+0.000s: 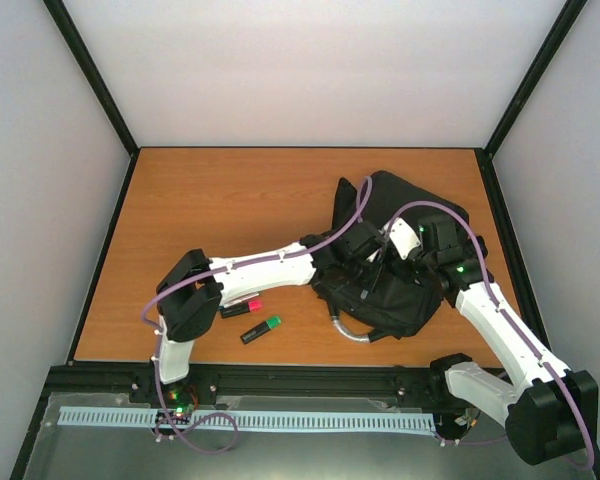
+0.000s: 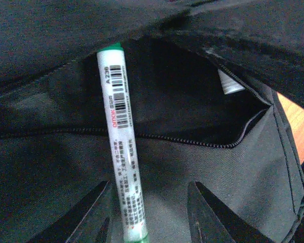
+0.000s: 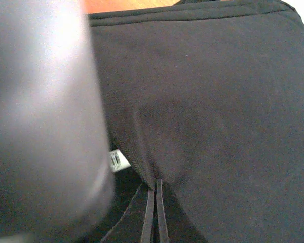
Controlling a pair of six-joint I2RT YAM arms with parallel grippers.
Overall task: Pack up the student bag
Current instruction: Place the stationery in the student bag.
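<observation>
Student bag (image 1: 405, 300) lay under both inward-bent arms — left gripper (image 2: 151, 187) parted loosely around a white marker (image 2: 119, 136), right gripper (image 3: 155, 200) clamped on its fabric, pocket (image 2: 182, 106) gaped unzipped.

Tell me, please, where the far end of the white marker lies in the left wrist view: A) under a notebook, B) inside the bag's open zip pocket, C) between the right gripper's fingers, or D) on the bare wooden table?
B: the marker crosses the zip line and its green tip sits in the dark opening of the student bag.
</observation>
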